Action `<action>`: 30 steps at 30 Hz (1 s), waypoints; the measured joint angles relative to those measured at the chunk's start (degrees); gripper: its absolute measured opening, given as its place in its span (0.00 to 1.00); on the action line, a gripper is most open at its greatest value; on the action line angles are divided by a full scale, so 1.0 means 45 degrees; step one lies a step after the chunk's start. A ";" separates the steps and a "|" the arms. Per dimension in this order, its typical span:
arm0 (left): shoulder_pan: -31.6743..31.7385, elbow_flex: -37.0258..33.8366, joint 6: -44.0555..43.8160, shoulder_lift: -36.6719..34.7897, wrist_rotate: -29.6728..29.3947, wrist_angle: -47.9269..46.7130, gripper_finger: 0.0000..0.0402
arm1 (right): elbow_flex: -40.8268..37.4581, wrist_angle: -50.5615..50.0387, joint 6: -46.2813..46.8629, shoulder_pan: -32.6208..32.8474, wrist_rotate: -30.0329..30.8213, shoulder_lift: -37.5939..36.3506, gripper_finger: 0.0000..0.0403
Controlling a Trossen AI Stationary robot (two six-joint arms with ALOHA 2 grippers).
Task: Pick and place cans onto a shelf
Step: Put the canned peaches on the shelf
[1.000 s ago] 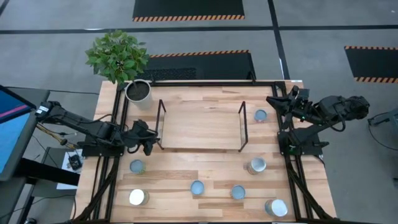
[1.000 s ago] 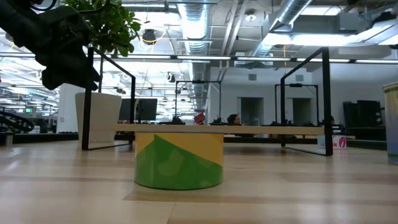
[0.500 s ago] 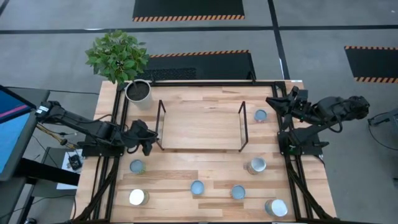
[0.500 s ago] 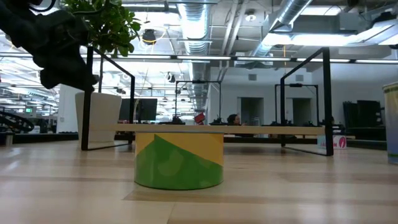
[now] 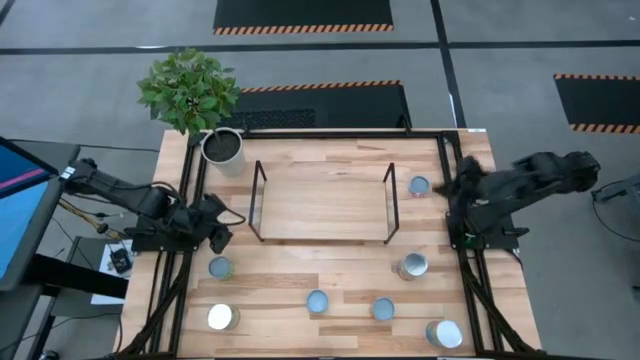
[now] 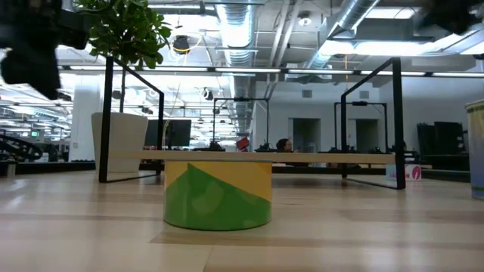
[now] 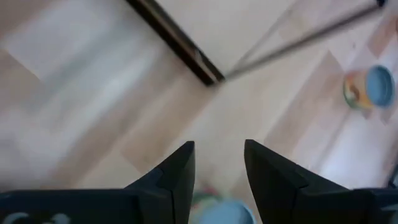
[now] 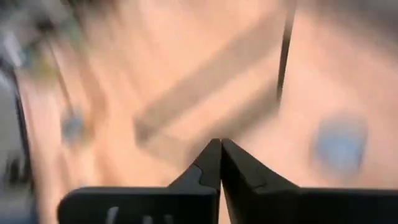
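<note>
A can [image 8: 339,144] is showing only as a pale blue smear in the right wrist view. Another can [image 7: 227,213] is being cut off by the left wrist picture's edge, between the fingers [image 7: 177,171].

Grey floor [image 5: 100,40] all round the worktop [image 5: 330,285], with black mats edged in orange hazard stripes [image 5: 303,28] beyond it. Overhead ran exposed silver ducts [image 6: 234,23] and strip lights.

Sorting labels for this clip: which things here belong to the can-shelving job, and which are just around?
Job: seven cans, e.g. blue-topped can right of the shelf, silver-topped can; left gripper open, right gripper shut, both empty.
Bystanders: plant pot, monitor.
</note>
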 joint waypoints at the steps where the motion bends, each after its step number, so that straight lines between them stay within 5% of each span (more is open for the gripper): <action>1: -0.0183 0.0000 -0.0297 0.0049 0.0189 -0.0009 0.32 | -0.0075 -0.0771 0.0951 0.0026 -0.1387 0.0398 0.06; 4: -0.0816 0.0000 -0.1115 0.0265 0.0579 0.0005 0.32 | -0.0709 -0.1484 0.2497 0.0507 -0.4408 0.1724 0.02; 6: -0.1298 0.0000 -0.1701 0.0534 0.0741 0.0009 0.32 | -0.1091 -0.1207 0.2840 0.1125 -0.5117 0.2599 0.02; 16: -0.4153 0.0000 -0.3308 0.1448 -0.0220 0.0846 0.32 | -0.1483 0.1972 0.3715 0.3671 -0.3817 0.5371 0.23; 30: -0.5284 0.0000 -0.4274 0.1440 -0.1387 0.0962 0.32 | -0.1468 0.1940 0.3055 0.2833 -0.3375 0.7513 0.54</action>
